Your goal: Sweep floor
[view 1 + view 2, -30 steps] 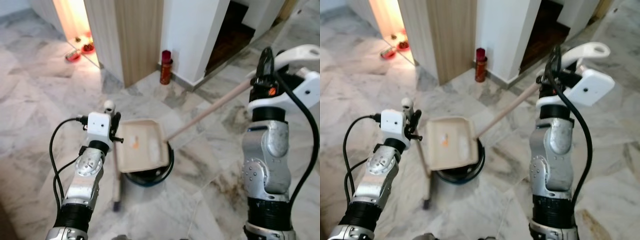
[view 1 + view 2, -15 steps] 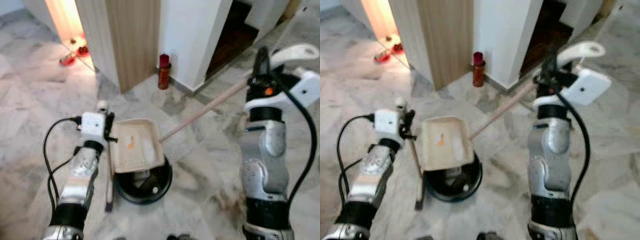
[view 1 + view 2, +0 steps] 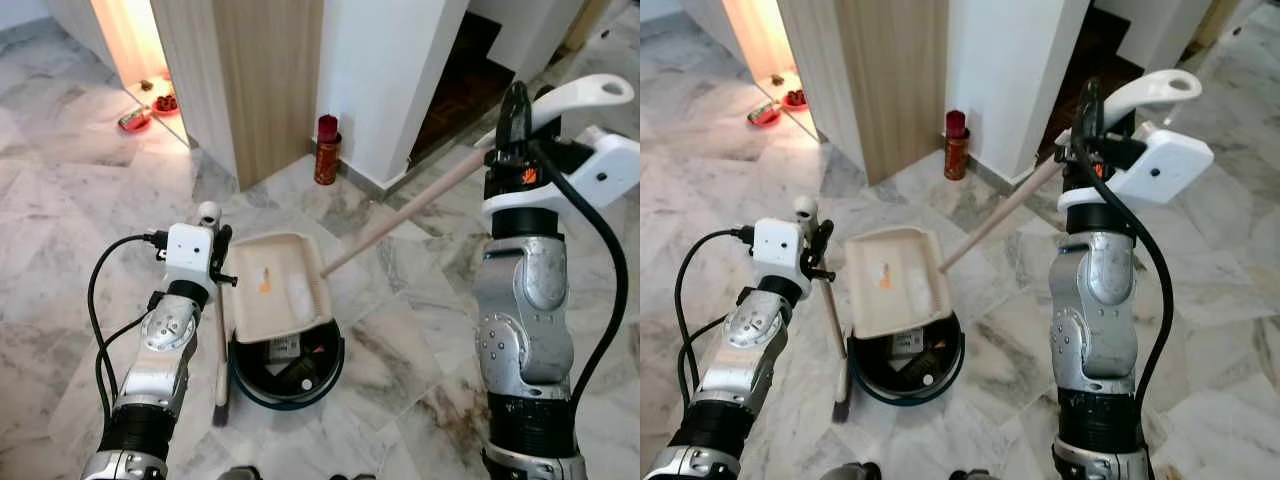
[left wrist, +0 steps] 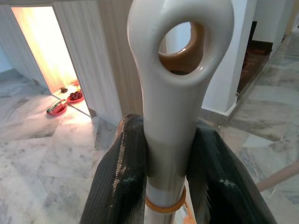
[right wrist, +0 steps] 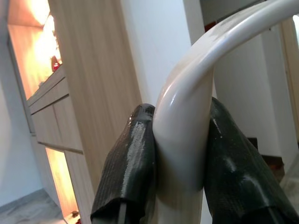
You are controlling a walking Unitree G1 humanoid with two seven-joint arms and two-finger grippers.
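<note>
A cream dustpan (image 3: 279, 288) on a long wooden handle (image 3: 405, 215) is tilted over a dark round bin (image 3: 287, 368) on the marble floor (image 3: 90, 215), while a slim broom (image 3: 219, 340) with a white looped tip stands upright just beside it.

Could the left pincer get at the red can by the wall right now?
Probably not. The left pincer is shut on the broom handle, and the red can stands well beyond it, past the dustpan and bin.
</note>
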